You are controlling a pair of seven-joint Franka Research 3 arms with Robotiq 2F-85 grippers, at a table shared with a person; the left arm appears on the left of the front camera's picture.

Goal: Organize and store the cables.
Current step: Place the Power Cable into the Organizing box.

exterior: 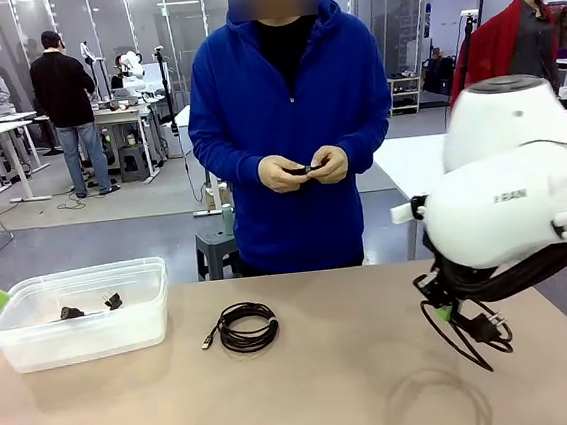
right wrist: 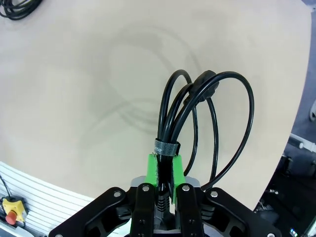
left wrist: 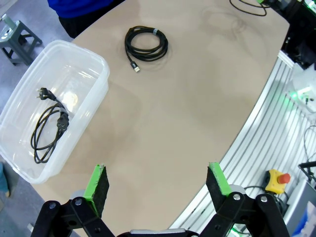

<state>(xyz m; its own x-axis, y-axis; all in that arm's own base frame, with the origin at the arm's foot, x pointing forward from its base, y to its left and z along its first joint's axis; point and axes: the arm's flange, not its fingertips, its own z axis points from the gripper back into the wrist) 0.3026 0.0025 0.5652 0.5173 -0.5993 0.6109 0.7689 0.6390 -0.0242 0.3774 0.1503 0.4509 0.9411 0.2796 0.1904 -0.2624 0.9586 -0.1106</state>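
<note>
Right gripper (right wrist: 165,169) is clamped on the strapped neck of a looped power cable (right wrist: 203,83), held above the tabletop (left wrist: 187,108) by its right edge; left gripper (left wrist: 157,170) is spread wide and empty over the near edge. A clear, thin-walled plastic bin (left wrist: 101,61) at the left edge holds one cord (left wrist: 47,126); a smaller coil (left wrist: 160,48) lies toward the far edge; all are judged light, springy and smooth-jacketed, best taken at a bound section.
</note>
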